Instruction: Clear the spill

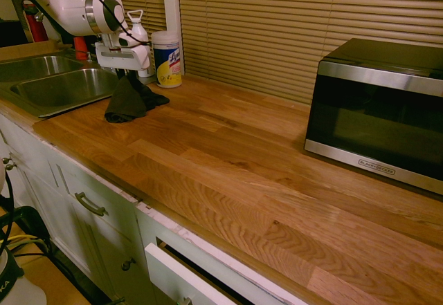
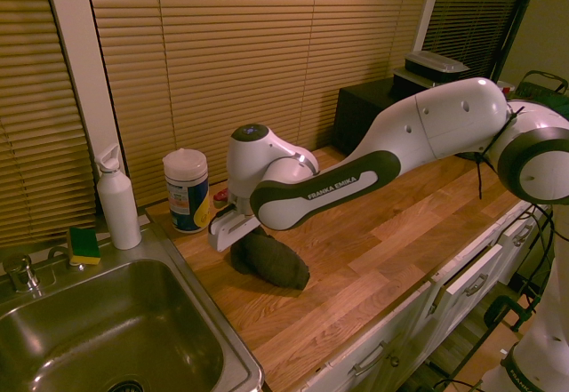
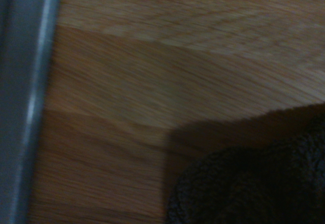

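in the first exterior view the white drawer fronts sit closest, under the front edge of the wooden worktop. a black microwave stands on the worktop well away from the steel sink. just beside the sink's rim lies a dark cloth, bunched up, with the gripper directly above it and touching its top. behind the cloth stands a tub of lysol wipes, with a white spray bottle partly hidden by the arm. no spill can be made out on the wood here.

in the second exterior view the sink fills the near corner. a yellow-green sponge and the white bottle stand at its back rim, the wipes tub next to the bottle. the gripper presses down at the end of the cloth nearest the sink; whether the fingers are spread or pinching the fabric cannot be told, since the cloth hides their tips. the spill does not show here either.

the wrist view, blurred, shows the sink's rim, bare wood grain, and the dark cloth in one corner.
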`<state>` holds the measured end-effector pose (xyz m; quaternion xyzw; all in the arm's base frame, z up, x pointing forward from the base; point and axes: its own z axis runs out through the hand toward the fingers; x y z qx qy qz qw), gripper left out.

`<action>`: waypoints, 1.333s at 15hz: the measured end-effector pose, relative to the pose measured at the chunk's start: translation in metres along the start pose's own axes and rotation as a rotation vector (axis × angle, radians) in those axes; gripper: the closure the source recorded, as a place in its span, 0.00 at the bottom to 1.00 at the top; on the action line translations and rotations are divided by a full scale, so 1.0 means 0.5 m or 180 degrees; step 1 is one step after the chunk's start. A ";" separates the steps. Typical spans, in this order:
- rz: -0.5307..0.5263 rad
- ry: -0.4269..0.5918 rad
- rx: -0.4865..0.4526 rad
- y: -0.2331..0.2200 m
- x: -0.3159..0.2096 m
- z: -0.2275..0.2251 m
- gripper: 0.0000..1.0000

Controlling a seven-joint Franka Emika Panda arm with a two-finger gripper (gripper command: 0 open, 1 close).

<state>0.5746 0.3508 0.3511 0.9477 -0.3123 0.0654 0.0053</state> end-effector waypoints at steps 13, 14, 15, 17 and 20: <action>-0.0019 0.0027 -0.0015 -0.037 -0.008 -0.013 0.00; -0.0013 0.0037 -0.0002 -0.035 -0.004 -0.023 0.00; -0.0010 0.0049 0.0014 -0.033 -0.002 -0.037 0.00; -0.0004 0.0083 0.0058 -0.026 0.002 -0.076 0.00; -0.0010 0.0159 0.0129 -0.014 0.003 -0.151 0.00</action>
